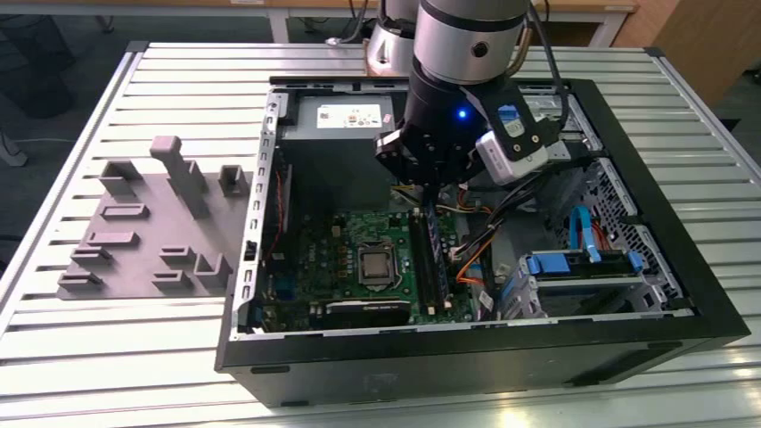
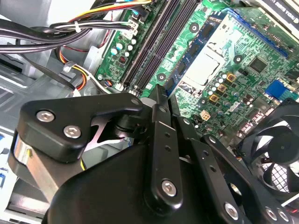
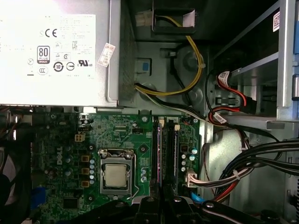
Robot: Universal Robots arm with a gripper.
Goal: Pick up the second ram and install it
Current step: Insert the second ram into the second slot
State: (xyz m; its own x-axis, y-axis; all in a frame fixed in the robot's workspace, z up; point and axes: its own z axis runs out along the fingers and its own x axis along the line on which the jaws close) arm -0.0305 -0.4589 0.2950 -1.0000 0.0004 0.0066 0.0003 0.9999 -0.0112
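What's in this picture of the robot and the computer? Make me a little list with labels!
place: open computer case on a slatted table
robot: gripper hangs over the memory slots
ram stick: cannot tell whether the gripper holds one
beside the slots: processor on the green board
outside the case: grey fixture tray, at the exterior view's left

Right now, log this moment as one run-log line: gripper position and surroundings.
gripper: above memory slots, inside open case | held item: cannot tell | fixture tray: outside case, exterior view's left
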